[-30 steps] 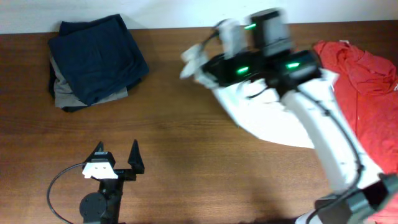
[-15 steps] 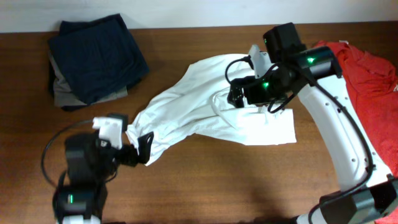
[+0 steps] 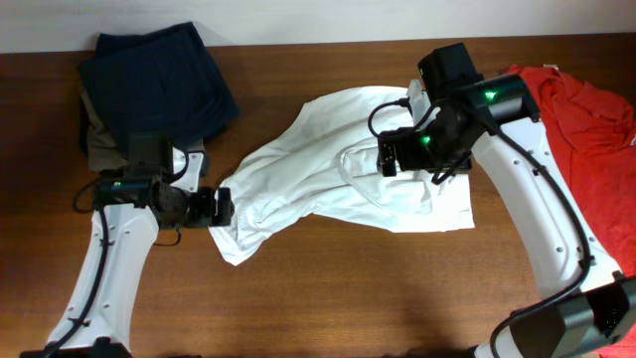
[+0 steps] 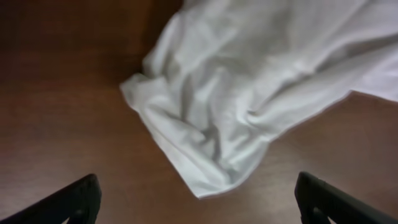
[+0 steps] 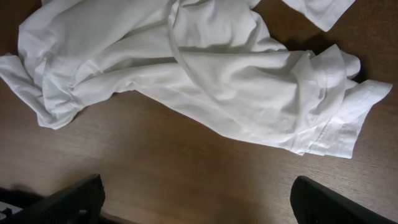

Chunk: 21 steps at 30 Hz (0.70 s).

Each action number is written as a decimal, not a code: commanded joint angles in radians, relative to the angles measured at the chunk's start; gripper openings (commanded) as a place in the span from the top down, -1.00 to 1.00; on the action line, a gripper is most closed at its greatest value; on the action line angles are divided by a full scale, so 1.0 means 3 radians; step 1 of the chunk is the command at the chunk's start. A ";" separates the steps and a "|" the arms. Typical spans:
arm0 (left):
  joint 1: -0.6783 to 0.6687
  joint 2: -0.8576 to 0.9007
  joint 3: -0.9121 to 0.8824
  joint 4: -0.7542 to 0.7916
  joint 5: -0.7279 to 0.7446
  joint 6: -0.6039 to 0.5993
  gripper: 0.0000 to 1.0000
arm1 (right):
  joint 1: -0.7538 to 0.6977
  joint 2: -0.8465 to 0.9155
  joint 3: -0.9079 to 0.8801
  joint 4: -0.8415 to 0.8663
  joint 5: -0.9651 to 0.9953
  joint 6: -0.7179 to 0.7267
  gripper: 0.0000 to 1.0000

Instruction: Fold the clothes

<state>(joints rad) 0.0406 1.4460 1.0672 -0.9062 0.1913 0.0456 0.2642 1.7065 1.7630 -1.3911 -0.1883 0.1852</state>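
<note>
thin wrinkled white cloth t-shirt [image 3: 328, 169]; matt wood table [image 3: 348, 288]

Overhead straight down on table [image 3: 348, 298], wrist views close, angled down, all sharing white T-shirt [image 3: 298, 169]

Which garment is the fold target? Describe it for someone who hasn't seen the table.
On the brown wooden table, look at the middle, between the folded navy stack at the left and the red-orange T-shirt at the right edge. The crumpled white T-shirt lying there is it: the only white garment.
</note>
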 commanded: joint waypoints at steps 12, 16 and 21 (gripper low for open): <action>0.0004 0.1128 0.0061 0.0615 -0.0192 0.0132 -0.50 | 0.0009 0.0006 -0.0020 -0.0092 0.0084 0.0036 -0.97; 0.0004 0.1130 0.0046 0.0626 -0.0192 0.0132 0.74 | 0.0009 0.0006 -0.0020 -0.0090 0.0083 0.0037 -0.97; 0.0005 0.1150 0.0042 0.0598 -0.0224 0.0128 0.99 | 0.0009 0.0006 -0.0020 -0.0174 0.0145 0.0041 -0.97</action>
<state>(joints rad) 0.0406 1.7771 1.0756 -0.7189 0.1371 0.0792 0.2642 1.7065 1.7630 -1.4223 -0.1802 0.1879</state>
